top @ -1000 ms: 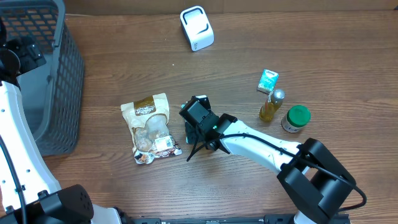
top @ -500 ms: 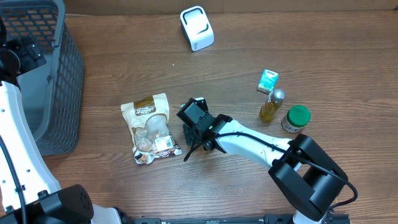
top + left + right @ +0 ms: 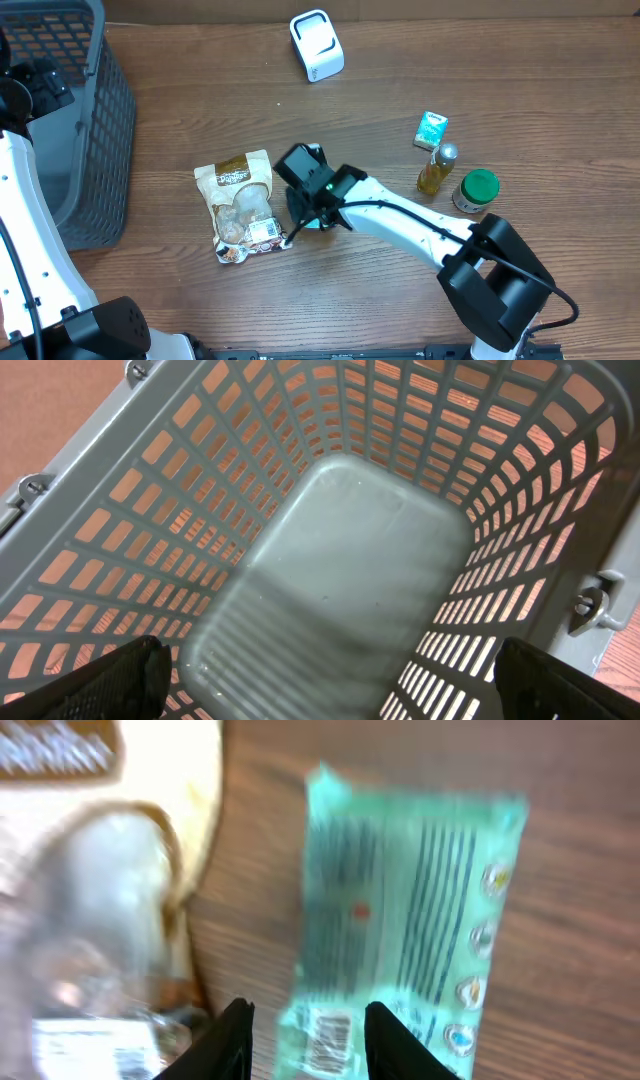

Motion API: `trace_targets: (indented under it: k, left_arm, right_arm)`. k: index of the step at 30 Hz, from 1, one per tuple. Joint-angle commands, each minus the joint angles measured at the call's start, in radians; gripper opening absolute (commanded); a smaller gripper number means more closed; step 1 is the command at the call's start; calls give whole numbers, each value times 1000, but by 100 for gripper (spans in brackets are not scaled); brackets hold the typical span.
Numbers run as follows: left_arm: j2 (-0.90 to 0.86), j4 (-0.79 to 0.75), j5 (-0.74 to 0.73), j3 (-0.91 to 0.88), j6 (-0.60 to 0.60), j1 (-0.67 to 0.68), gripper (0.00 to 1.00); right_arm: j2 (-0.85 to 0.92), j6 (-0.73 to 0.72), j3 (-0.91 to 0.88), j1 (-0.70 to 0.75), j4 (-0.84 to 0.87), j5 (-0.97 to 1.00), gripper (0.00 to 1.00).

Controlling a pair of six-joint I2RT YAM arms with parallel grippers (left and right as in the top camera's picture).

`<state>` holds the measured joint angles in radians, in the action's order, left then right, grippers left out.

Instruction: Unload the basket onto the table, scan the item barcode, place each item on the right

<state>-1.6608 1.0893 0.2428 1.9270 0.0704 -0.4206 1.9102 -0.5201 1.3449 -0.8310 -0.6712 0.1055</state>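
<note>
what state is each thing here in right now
basket: upright, nothing seen inside
green packet: flat on the table, not held
snack bag: flat, label up
scanner: standing, untouched
bottle: cap on
jar: upright, green lid on
small box: closed
left hand: open, above basket
right hand: open, above green packet
</note>
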Motion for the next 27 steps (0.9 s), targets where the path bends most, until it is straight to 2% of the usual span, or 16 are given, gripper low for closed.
trace_targets:
  k: [1, 5, 17, 19, 22, 25, 27]
  left_arm:
    - [0, -1, -8, 14, -19, 3, 99]
    - [0, -1, -8, 14, -19, 3, 100]
    - [0, -1, -8, 14, -19, 3, 100]
    - [0, -1, -7, 14, -19, 3, 100]
    - [0, -1, -7, 14, -19, 3, 99]
    - [0, -1, -7, 14, -19, 3, 100]
    - [0, -1, -7, 14, -19, 3, 100]
  right_arm:
    - [-29, 4, 30, 8, -24, 79, 33]
    - [-22, 3, -13, 11, -17, 82, 30]
    - [119, 3, -19, 10, 15, 77, 30]
    - [124, 3, -19, 8, 15, 77, 31]
    - [121, 3, -8, 8, 15, 77, 38]
    - [109, 4, 51, 11, -35, 76, 40]
    - [84, 3, 126, 13, -135, 76, 40]
